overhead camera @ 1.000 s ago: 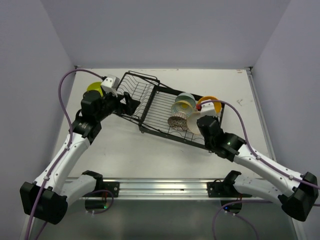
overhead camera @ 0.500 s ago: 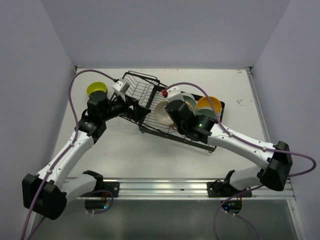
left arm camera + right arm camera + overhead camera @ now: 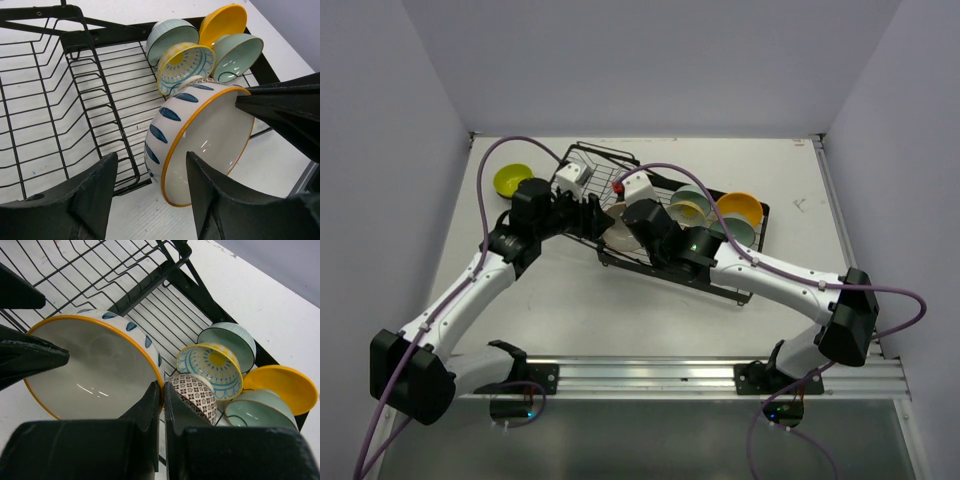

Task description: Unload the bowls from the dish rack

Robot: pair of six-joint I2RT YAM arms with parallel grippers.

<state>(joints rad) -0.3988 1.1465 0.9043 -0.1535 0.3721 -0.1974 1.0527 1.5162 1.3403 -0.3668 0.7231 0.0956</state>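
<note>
Pinching the rim of the orange-rimmed bowl, right gripper is holding it over the dish rack; left gripper is hovering open beside it.

Two robot arms, the left arm and right arm, have white link shells and black joint housings. A loose purple cable trails along each. White camera blocks cap the wrists; the fingers are matte black wedges.

Seven bowls are in view right now, alongside one black dish rack and two robot arms.
</note>
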